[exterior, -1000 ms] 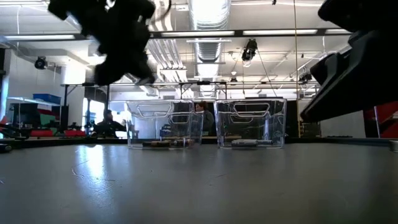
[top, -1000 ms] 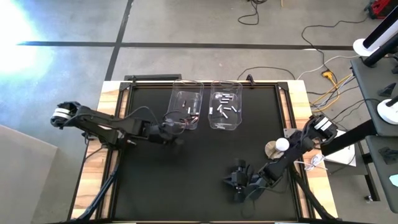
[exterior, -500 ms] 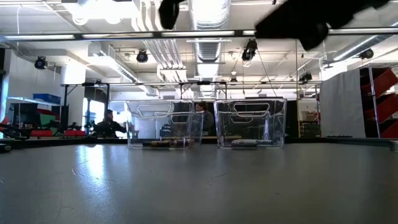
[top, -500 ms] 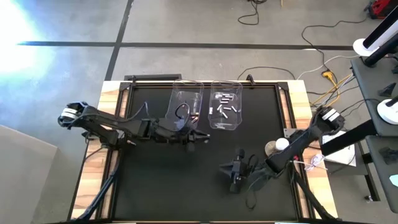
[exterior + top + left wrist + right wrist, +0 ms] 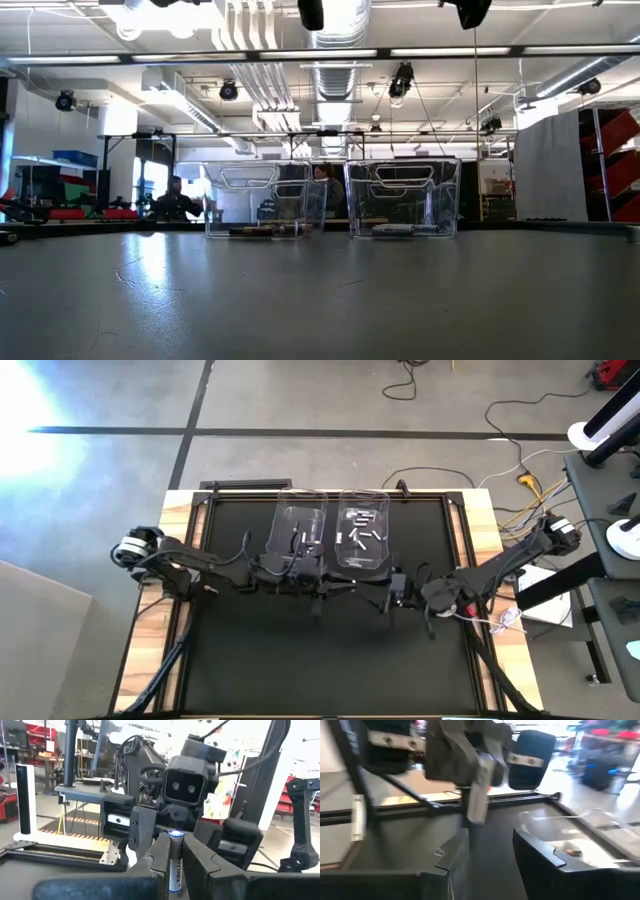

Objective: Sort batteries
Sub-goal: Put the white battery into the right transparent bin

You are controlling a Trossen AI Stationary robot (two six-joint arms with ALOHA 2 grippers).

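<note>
A silvery-white battery (image 5: 175, 855) is held in my left gripper (image 5: 175, 865), which hangs level above the black table's middle (image 5: 340, 588), just on the near side of two clear bins. The left bin (image 5: 300, 532) holds dark batteries (image 5: 305, 545). The right bin (image 5: 363, 532) holds silvery batteries (image 5: 365, 535). My right gripper (image 5: 385, 593) faces the left one at close range. It is open (image 5: 490, 840), with nothing between its fingers. The battery (image 5: 479, 795) shows straight ahead of it. My left gripper pinches the battery's upper part (image 5: 174, 872) between its two fingers. The fingers lie level and come from the table's left. The battery stands upright across them, and its free end (image 5: 175, 836) hangs down below the fingertips. It is lifted clear of the table.
The two bins stand side by side at the table's far middle (image 5: 265, 200) (image 5: 403, 197). Bare black mat (image 5: 300, 660) fills the near half. Cables and loose parts (image 5: 505, 618) lie at the right edge. A person (image 5: 175, 197) shows far off in the room behind.
My left gripper has come away from the left bin toward the table's right, risen and tipped up to level. My right gripper has risen from the near right of the mat and gone toward the far edge, so the two now face each other.
</note>
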